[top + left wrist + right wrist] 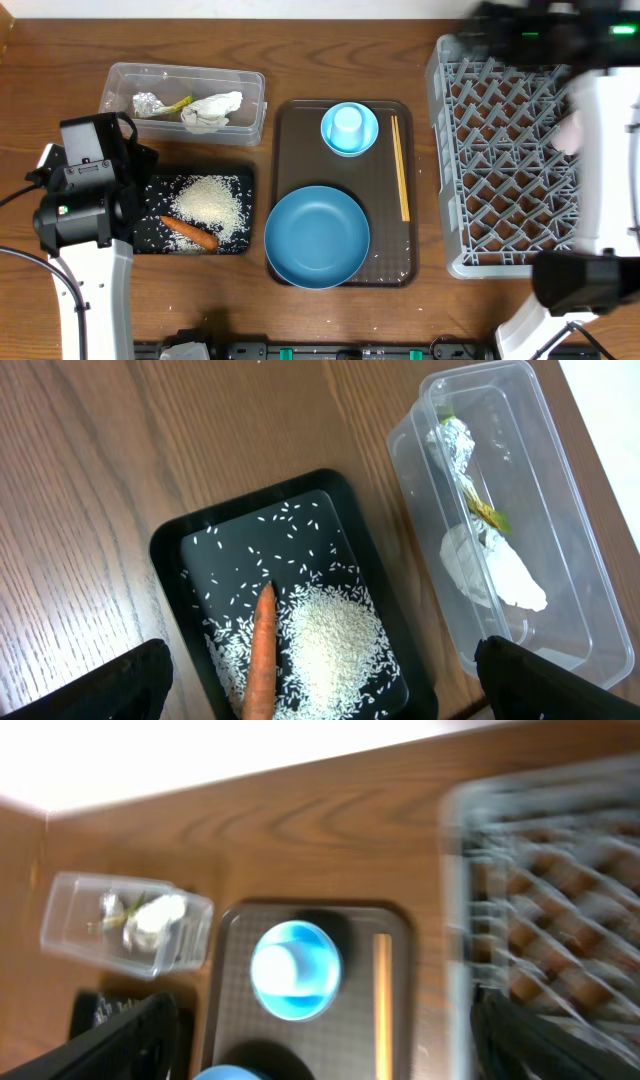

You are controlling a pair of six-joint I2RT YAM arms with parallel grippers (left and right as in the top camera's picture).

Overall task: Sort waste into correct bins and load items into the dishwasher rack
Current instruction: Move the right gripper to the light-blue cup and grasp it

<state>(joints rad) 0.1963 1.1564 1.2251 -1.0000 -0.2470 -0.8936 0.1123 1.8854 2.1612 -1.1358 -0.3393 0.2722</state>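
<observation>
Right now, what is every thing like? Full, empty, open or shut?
clear tub: no lid, holds foil ball, wrapper, tissue.
black tray: holds rice and carrot.
blue plate: nothing on it, sits on brown tray.
bowl: holds a cup.
chopsticks: lying on brown tray.
rack: partly hidden by right arm.
left gripper: open, holding nothing.
right gripper: open, holding nothing.
</observation>
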